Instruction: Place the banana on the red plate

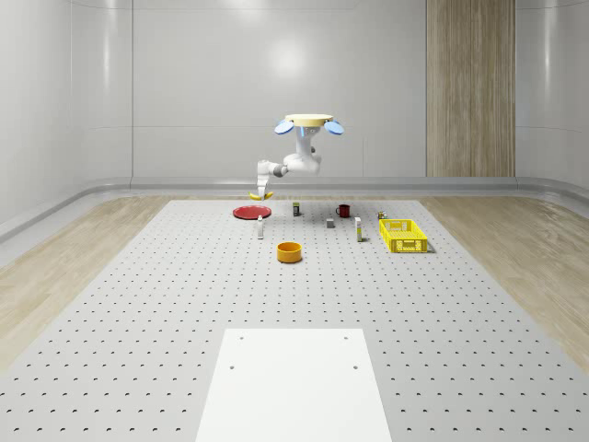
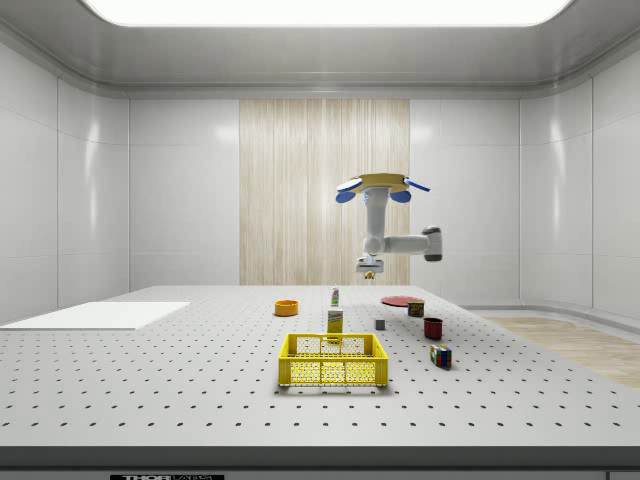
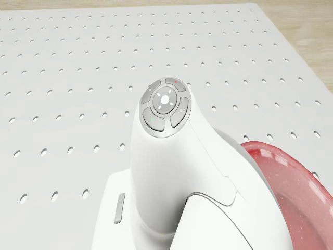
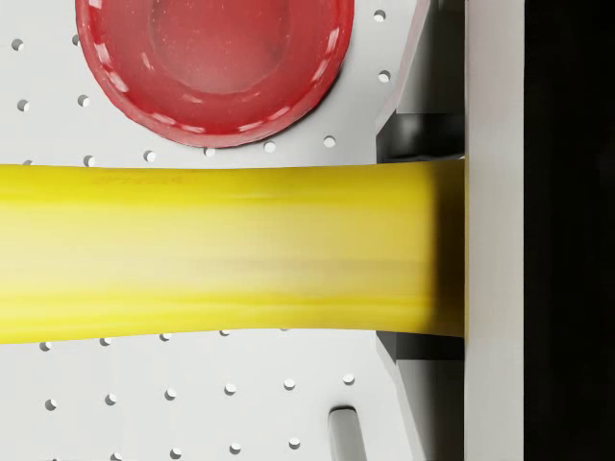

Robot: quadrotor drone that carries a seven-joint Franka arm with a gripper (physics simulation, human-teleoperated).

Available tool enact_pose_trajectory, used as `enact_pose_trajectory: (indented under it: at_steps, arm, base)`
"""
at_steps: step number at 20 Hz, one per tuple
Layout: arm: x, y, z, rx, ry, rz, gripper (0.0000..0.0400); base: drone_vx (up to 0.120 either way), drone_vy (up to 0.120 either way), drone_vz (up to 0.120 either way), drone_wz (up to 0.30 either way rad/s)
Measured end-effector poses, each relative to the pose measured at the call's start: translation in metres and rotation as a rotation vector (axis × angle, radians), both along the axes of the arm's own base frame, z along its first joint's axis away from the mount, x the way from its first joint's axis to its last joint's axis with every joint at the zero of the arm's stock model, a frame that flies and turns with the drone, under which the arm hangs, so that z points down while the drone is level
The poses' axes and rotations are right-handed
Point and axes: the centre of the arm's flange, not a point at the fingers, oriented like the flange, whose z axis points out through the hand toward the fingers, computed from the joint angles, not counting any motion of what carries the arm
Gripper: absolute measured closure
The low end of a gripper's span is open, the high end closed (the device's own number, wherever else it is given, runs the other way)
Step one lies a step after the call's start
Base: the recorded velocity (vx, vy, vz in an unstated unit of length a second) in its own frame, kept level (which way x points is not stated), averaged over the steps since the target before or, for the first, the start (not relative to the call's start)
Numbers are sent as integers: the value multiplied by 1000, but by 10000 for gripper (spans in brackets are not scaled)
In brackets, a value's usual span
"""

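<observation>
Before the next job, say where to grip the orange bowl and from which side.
Probably the rim, from straight above. The orange bowl stands upright with its mouth open upward, so its thin wall can be pinched between inside and outside. Its round body looks too wide to span.

Your drone (image 1: 308,121) has a tan disc body with blue rotors; its glossy white arm (image 3: 171,172) carries a grey button pad (image 3: 165,105).

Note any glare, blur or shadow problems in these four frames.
Whole-scene view: soft ceiling-light glare on the back wall; banana reads clearly above the plate. Side view: bright ceiling panel, no harsh shadows. Wrist view: banana looks soft-edged up close; the plate shows speckled highlights.
</observation>
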Motion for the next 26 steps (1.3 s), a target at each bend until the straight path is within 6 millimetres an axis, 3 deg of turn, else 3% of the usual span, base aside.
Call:
enact_pose_trajectory:
  at_steps: [12, 17, 22, 26]
  arm:
    - [0, 0, 0, 2, 0, -360, 208]
    - [0, -2, 0, 3, 0, -460, 208]
    - [0, -3, 0, 4, 0, -500, 208]
    - [0, -3, 0, 4, 0, -514, 208]
  base:
    - [7, 0, 0, -300]
    - [120, -16, 0, 0]
    - [104, -120, 0, 0]
    - [0, -120, 0, 0]
